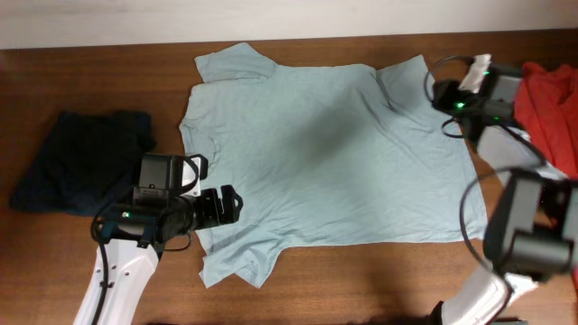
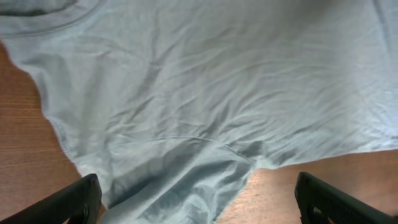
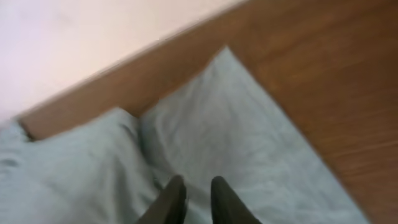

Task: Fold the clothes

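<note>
The left hand (image 1: 231, 206), held apart at the 8 o'clock sleeve (image 1: 239, 260) of the flat-spread T-shirt (image 1: 325, 153), is judged poised for the first fold; a sleeve pinch is needed.

Three garments (image 1: 325, 153) (image 1: 77, 158) (image 1: 551, 104), two tools (image 1: 237, 206) (image 1: 433, 94), one table (image 1: 361, 280).

Pale grey-blue T-shirt (image 1: 325, 153), dark navy garment (image 1: 81, 158), red-orange garment (image 1: 551, 104), brown wood-grain table (image 1: 361, 280).
</note>
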